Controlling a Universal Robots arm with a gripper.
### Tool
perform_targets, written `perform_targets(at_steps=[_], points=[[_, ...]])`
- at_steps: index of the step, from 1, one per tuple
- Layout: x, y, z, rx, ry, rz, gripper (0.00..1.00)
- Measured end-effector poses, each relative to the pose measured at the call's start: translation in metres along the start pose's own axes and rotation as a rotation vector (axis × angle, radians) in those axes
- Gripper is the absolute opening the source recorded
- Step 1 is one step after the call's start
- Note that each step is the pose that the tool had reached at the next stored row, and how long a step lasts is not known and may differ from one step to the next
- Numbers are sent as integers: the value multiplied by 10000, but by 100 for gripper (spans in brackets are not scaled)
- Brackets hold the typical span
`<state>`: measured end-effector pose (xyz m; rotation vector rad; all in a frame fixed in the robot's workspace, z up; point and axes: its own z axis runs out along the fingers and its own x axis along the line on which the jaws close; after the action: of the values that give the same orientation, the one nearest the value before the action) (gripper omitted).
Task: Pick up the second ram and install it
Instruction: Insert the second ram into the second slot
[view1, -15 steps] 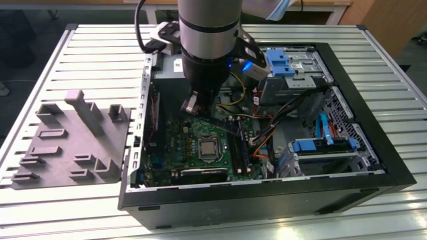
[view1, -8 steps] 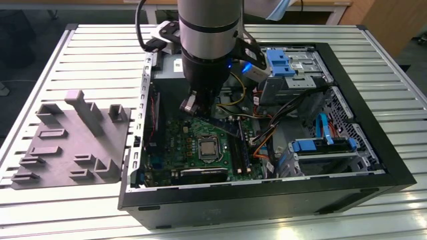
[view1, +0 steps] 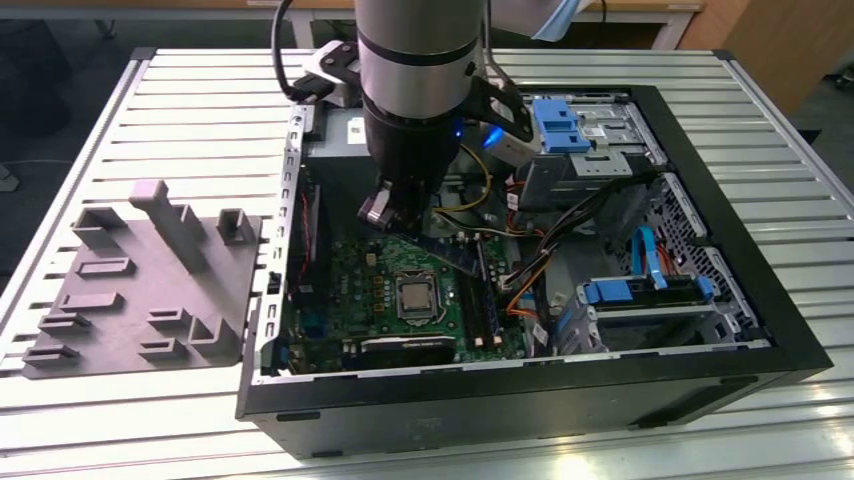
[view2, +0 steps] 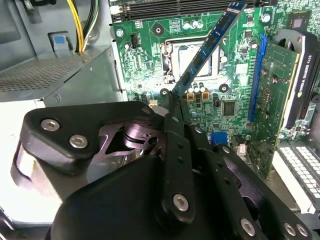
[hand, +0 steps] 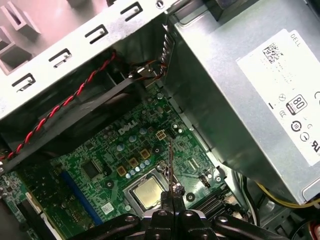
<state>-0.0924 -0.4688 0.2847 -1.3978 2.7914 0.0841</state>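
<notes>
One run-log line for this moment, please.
gripper: shut on second ram | pose: held by one end, tilted above motherboard | memory slots: stick not seated

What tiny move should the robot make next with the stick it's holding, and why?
Probably shift the second ram, pinched in the gripper, across toward the long black memory slots, since it seems to hang over the processor socket, not over a slot.

one ram stick (view2: 208, 48), one gripper (view2: 176, 102), one motherboard (hand: 100, 150), one graphics card (view2: 277, 100), one power supply (hand: 240, 100) and one grey fixture (view1: 147, 290).
</notes>
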Motion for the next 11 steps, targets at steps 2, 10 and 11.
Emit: perform_targets(at_steps=[2,10,11], points=[[0,0,0,5,-4,110,12],[0,0,1,22,-21,538,12],[0,0,1,25,-23,594,12]])
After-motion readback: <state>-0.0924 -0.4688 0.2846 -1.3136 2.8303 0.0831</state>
